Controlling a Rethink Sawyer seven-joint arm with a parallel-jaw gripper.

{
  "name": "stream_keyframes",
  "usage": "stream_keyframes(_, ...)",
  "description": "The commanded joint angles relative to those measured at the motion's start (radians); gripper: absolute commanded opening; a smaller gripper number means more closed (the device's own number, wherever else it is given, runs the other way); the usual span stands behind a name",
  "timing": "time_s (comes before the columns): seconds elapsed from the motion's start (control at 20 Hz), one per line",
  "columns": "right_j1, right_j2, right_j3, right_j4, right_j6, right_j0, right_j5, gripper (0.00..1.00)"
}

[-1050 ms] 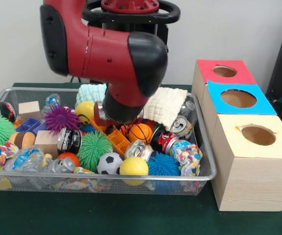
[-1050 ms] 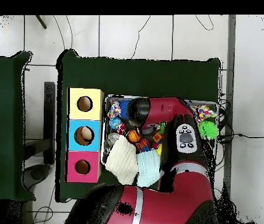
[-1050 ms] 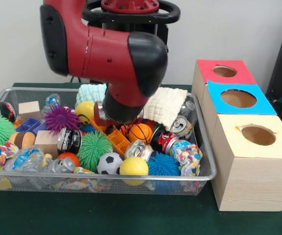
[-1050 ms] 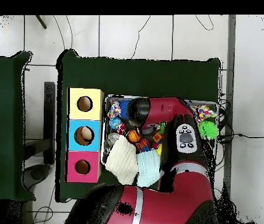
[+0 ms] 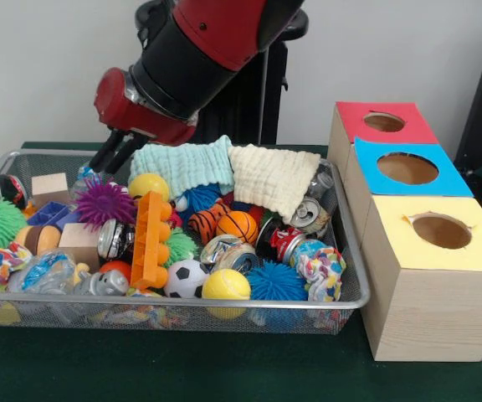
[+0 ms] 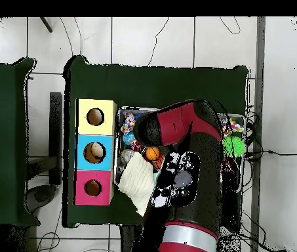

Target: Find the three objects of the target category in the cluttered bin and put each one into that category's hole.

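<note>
The bin (image 5: 354, 251), a silver wire-mesh basket, is full of mixed clutter. It holds balls such as a basketball (image 5: 238, 226), a soccer ball (image 5: 186, 278) and two yellow balls (image 5: 225, 285). It also holds crushed cans (image 5: 279, 243), spiky balls, wooden blocks (image 5: 50, 186) and two cloths. My gripper (image 5: 105, 163) reaches down into the bin's back left corner, just above a purple spiky ball (image 5: 105, 203). I see nothing held in it. In the overhead view the arm (image 6: 177, 125) covers the gripper and most of the bin (image 6: 119, 113).
Three wooden boxes with a round hole each stand beside the bin: red top (image 5: 383, 122), blue top (image 5: 407, 168) and yellow top (image 5: 442, 231). They also show in the overhead view (image 6: 95, 152). An orange plastic block (image 5: 149, 239) stands upright mid-bin.
</note>
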Motion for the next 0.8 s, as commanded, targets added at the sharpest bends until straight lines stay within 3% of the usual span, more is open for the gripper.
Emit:
stream_keyframes(0.05, 0.065, 0.019, 0.049, -0.029, 0.236, -0.021, -0.176, 0.0)
stream_keyframes(0.4, 0.111, -0.014, 0.028, 0.001, 0.207, -0.009, -0.175, 0.0)
stream_keyframes(0.6, 0.1, 0.078, 0.085, 0.106, 0.144, -0.082, -0.171, 0.0)
stream_keyframes(0.8, 0.14, 0.063, 0.067, 0.123, 0.156, -0.073, -0.153, 0.0)
